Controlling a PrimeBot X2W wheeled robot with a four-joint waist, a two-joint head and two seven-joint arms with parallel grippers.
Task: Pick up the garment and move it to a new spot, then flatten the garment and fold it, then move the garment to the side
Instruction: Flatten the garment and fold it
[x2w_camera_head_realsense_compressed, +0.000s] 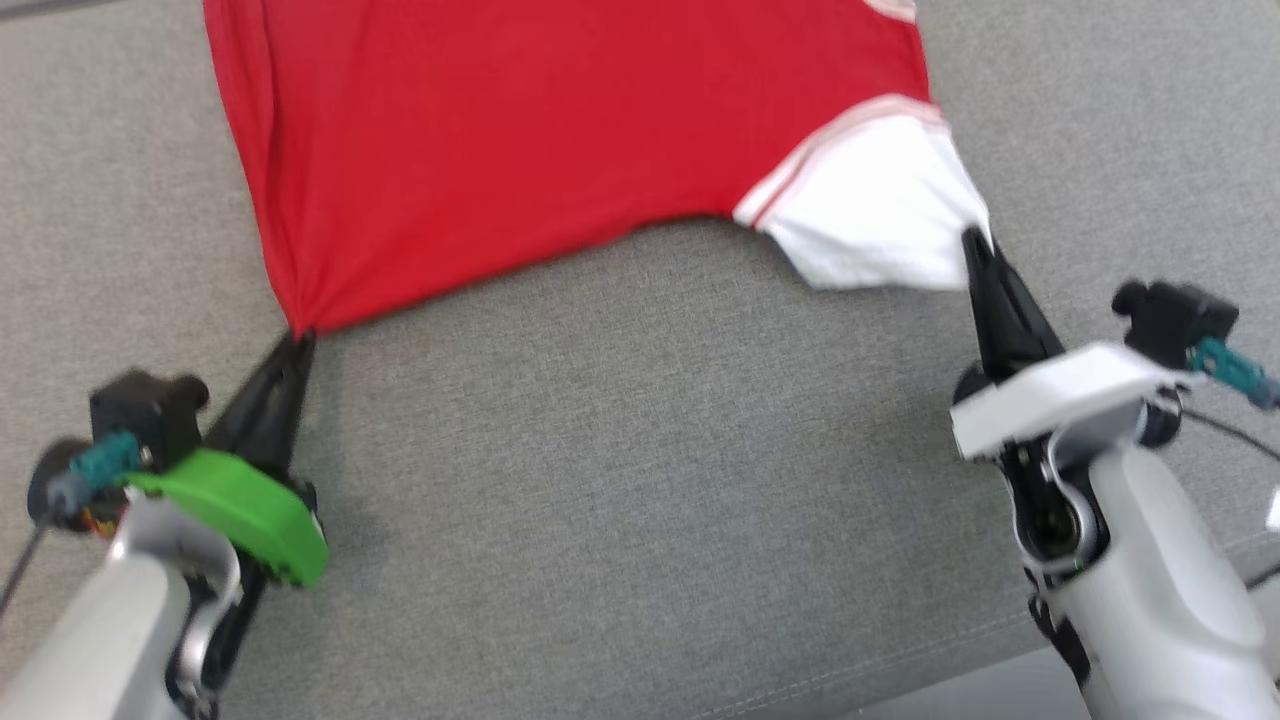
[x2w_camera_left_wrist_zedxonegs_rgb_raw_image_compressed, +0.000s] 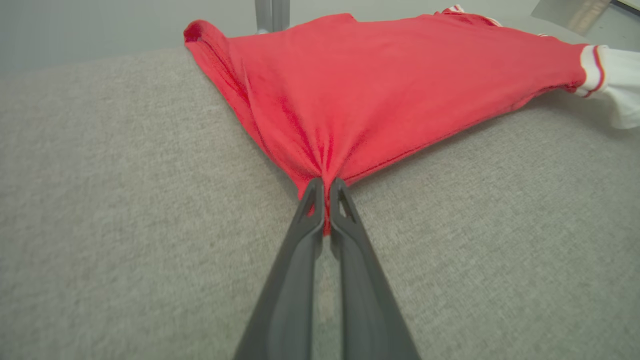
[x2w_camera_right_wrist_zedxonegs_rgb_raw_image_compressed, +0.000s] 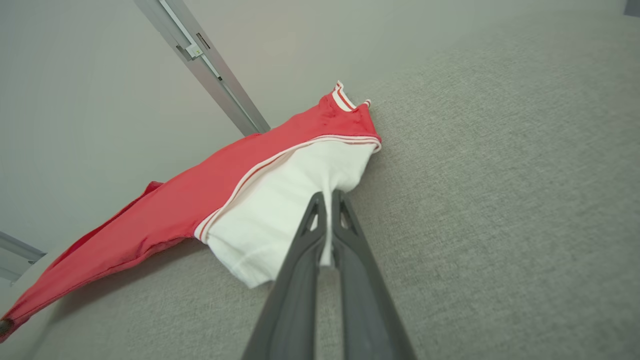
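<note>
Garment (x2w_camera_head_realsense_compressed: 560, 140) between both clamped pincers

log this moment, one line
garment: stretched on grey surface | left gripper: shut on red corner | right gripper: shut on white sleeve

Solid red garment (x2w_camera_head_realsense_compressed: 520, 140), plain, with no print on the body. White sleeve (x2w_camera_head_realsense_compressed: 870, 215), joined to the red by a narrow band of red and white stripes; same striping on the far trim (x2w_camera_right_wrist_zedxonegs_rgb_raw_image_compressed: 345, 97). Mottled grey weave across the fabric surface (x2w_camera_head_realsense_compressed: 640, 480). Dark grey, near black, on the left hand (x2w_camera_head_realsense_compressed: 300, 340) and right hand (x2w_camera_head_realsense_compressed: 975, 240). Bright green cover (x2w_camera_head_realsense_compressed: 240, 510) behind the left, white cover (x2w_camera_head_realsense_compressed: 1060, 385) behind the right. Teal plug (x2w_camera_head_realsense_compressed: 100, 462) beside a black block. Pale grey forearm (x2w_camera_head_realsense_compressed: 1160, 560).
</note>
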